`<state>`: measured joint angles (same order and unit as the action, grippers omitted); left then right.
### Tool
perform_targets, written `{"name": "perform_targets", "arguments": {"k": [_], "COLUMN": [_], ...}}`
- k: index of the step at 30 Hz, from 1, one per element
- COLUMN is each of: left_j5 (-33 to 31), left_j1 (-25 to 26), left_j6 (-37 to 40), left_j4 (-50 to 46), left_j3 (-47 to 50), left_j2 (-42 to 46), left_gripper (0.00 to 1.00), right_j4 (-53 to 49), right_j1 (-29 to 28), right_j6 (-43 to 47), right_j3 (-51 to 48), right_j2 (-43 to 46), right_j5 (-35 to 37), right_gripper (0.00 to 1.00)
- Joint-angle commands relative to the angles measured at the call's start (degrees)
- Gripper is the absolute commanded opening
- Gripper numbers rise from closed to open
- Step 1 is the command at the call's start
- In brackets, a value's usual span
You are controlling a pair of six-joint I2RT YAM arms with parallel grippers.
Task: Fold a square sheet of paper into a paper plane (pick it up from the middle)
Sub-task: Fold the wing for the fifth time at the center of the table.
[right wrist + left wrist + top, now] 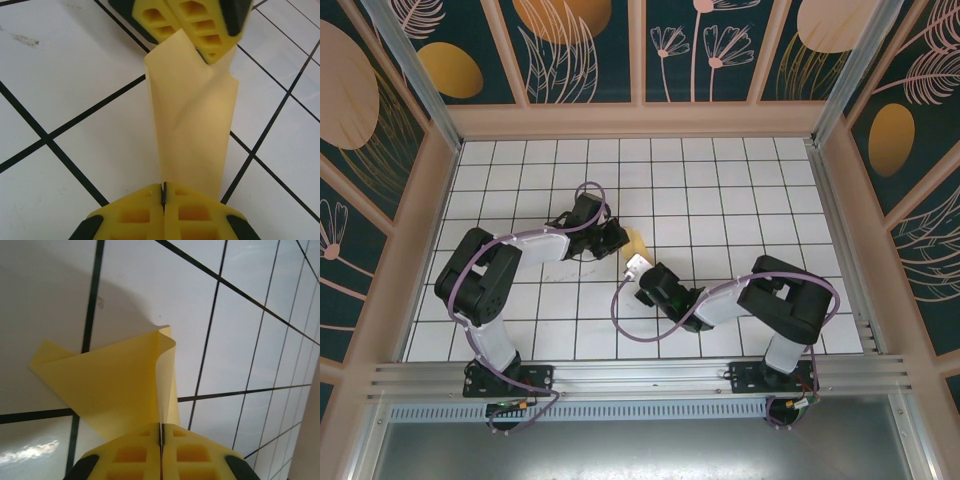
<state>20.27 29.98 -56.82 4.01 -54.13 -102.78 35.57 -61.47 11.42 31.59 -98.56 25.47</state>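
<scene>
Desk point(720, 180) surface, overhead view: white tiles ruled by a dark grid. It is boxed in by pale wooden framing and dark teal wall panels point(580, 50) printed with leaves, flowers and orange ovals. An aluminium rail point(640, 375) runs along the lower edge and carries both arm bases. Near frame centre the left claw point(617, 240) and right claw point(638, 266) converge on a small yellow sheet point(638, 240).

Left wrist view: the left claw point(161, 432) sits at the bottom edge. Its yellow fingers are pressed together with the sheet point(115, 385) pinched in the seam. The paper fans toward the upper left, folded over itself, with one edge curled at mid-frame. It throws a shadow on the glossy tiles point(250, 315).

Right wrist view: the right claw point(163, 192), at the bottom edge, is fully closed on the near end of the sheet point(192, 125). The left claw point(212, 52) enters at the top right, clamped on the far end. The paper spans between them as a long folded strip with a slanting crease. A faint grey smudge point(22, 39) marks the tile at upper left.
</scene>
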Motion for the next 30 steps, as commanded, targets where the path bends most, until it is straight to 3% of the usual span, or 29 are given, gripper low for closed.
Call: {"name": "perform_targets", "arguments": {"k": [1, 4, 6, 11, 17, 26, 30], "left_j5": [-3.1, -6.9, -10.6, -17.9, -20.2, -16.3, -16.1], "left_j1": [-0.5, -0.6, -0.7, -0.8, -0.7, -0.7, -0.7], "left_j6": [1.1, 1.0, 1.0, 1.7, 1.8, 1.3, 0.9], "left_j4": [-3.2, -4.5, -5.5, -8.1, -6.7, -3.1, -2.2], "left_j3": [-1.1, -0.2, 0.5, 2.0, 4.1, 6.4, 7.5], "left_j2": [2.4, 4.2, 8.0, 13.6, 17.1, 17.8, 18.5], "left_gripper": [0.15, 0.23, 0.41, 0.52, 0.52, 0.51, 0.51], "right_j4": [-0.5, -0.4, -0.5, 0.1, 0.2, -1.2, -0.3], "right_j1": [1.2, 2.8, 4.0, 7.5, 9.6, 10.4, 12.3], "right_j6": [-4.4, -7.4, -10.0, -15.9, -19.2, -22.8, -26.5], "right_j3": [0.9, 0.2, -0.2, -1.3, -1.9, -0.3, -0.7], "right_j2": [2.0, 4.1, 5.4, 7.8, 8.3, 5.3, 5.2], "right_j5": [-2.4, -6.7, -9.5, -16.5, -21.0, -24.3, -29.6], "right_gripper": [0.00, 0.00, 0.00, 0.00, 0.00, 0.00, 0.00]}}
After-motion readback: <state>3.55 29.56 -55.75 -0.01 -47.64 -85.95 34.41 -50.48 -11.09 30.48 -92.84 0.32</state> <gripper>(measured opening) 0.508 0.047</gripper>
